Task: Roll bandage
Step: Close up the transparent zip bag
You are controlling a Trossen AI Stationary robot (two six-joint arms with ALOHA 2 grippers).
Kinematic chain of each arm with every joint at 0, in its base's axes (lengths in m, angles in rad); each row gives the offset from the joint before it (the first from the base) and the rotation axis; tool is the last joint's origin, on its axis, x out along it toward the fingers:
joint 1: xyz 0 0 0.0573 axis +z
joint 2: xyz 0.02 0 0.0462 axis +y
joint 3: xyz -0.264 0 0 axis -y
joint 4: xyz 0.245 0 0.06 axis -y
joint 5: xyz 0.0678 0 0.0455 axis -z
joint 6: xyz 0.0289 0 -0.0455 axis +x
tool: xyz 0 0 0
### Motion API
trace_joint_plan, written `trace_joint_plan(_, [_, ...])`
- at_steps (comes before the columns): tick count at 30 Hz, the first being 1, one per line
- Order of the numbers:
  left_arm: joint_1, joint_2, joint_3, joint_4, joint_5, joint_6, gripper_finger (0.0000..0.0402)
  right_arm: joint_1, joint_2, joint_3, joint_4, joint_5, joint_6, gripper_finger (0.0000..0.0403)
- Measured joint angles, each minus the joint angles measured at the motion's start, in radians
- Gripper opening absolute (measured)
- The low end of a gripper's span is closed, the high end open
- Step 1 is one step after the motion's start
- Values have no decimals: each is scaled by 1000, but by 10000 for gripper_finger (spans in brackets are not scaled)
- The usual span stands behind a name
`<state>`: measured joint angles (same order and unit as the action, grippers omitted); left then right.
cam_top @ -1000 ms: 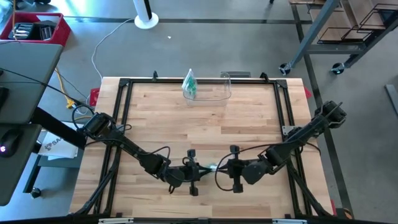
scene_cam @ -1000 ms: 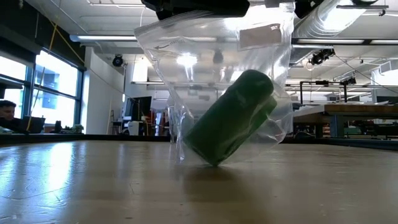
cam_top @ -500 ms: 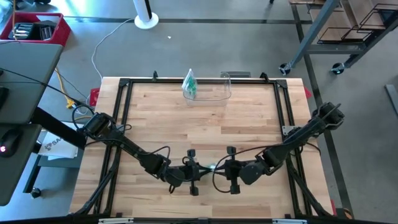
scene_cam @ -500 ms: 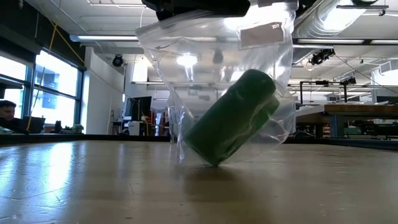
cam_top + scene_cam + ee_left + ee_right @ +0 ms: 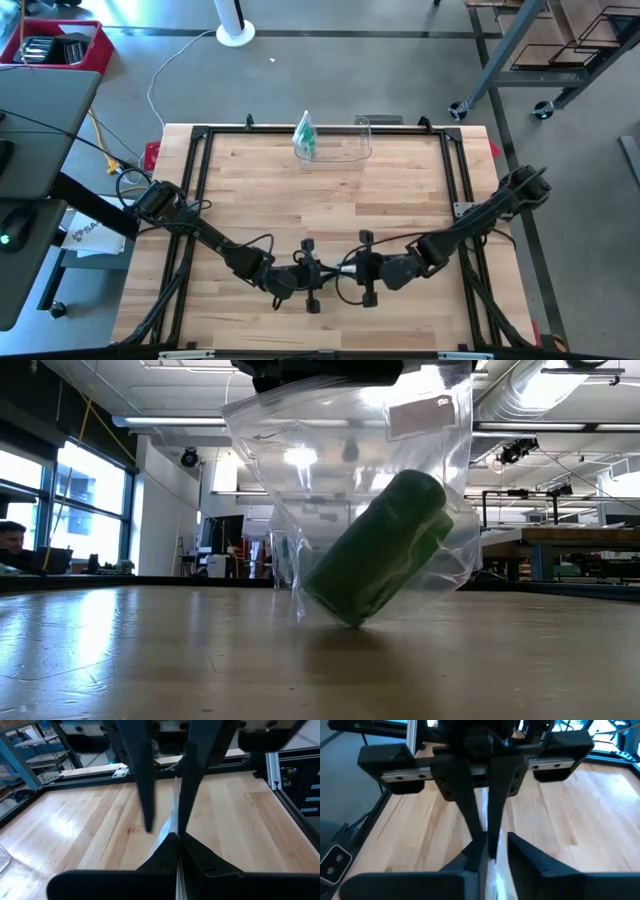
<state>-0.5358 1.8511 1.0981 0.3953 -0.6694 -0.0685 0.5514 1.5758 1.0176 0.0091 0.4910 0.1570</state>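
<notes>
A clear zip bag (image 5: 340, 480) with a green bandage roll (image 5: 378, 550) inside hangs below my two grippers near the table's near edge. The roll is tilted, and its lower corner (image 5: 352, 622) rests on the table through the bag. My left gripper (image 5: 176, 836) (image 5: 328, 272) is shut on the bag's top edge. My right gripper (image 5: 493, 842) (image 5: 347, 270) faces it from the right. It is open, with one finger on each side of the same edge (image 5: 494, 870). I cannot tell whether it touches. My left gripper pinches the bag's thin top edge (image 5: 175, 822) between its two fingers. The fingers come nearly level from the table's left and lie along that edge. The bag hangs below them, its bottom on the table.
At the far edge stand a green-and-white object (image 5: 305, 138) and a clear container (image 5: 355, 145). A black frame (image 5: 200, 160) runs around the wooden table (image 5: 330, 200). The wood between the far objects and the arms is bare.
My right gripper has gone a little toward the table's left, closer to my left gripper, and has opened. The bag with the roll has shifted slightly and still hangs from the left gripper.
</notes>
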Motion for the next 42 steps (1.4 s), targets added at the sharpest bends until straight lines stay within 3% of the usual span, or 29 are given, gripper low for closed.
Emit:
trace_joint_plan(7, [0,0,0,-6,2,-2,1,11,-100,0,-57,4,0,162])
trace_joint_plan(12, [0,0,0,-7,2,-2,1,39,-129,0,-197,-25,56,182])
trace_joint_plan(17, [0,0,0,-7,1,-6,1,59,-79,0,-225,-22,90,144])
trace_joint_plan(27, [-1,0,0,-11,3,-8,1,67,-13,0,-153,30,44,17])
trace_joint_plan(32, [-1,0,0,-7,3,-9,3,81,-13,0,-153,58,50,6])
trace_joint_plan(35, [0,0,0,-3,5,-17,28,84,-13,0,-153,59,53,2])
trace_joint_plan(42, [4,0,0,28,4,30,130,85,-13,0,-152,58,63,1])
